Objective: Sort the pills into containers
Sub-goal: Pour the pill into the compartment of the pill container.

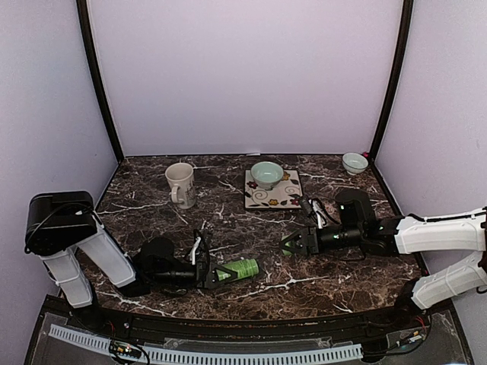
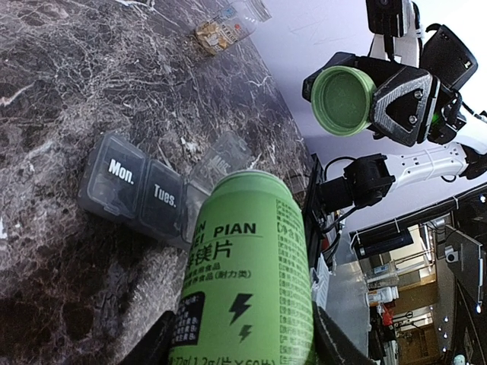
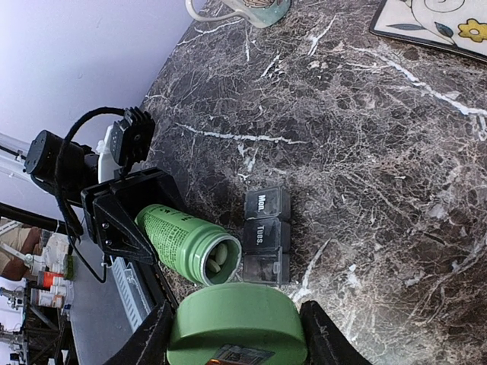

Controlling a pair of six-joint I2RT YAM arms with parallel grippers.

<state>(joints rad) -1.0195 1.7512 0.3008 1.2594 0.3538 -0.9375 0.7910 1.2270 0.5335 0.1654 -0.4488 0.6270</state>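
Left wrist view first: my left pincer is clamped round the green bottle. It lies nearly flat, mouth open and pointing at the containers on the table. Mon. and Tues. lids look shut; the third lid looks raised, right by the bottle's mouth. Pale pills sit just inside the neck, none in a compartment that I can see. Over on the right, my right pincer grips the cap, held clear above. My call: bring the mouth over that open compartment, then tip slowly, a gentle roll, so pills trickle rather than pour. Too steep and they'll scatter across the marble. Right pincer should hang back.
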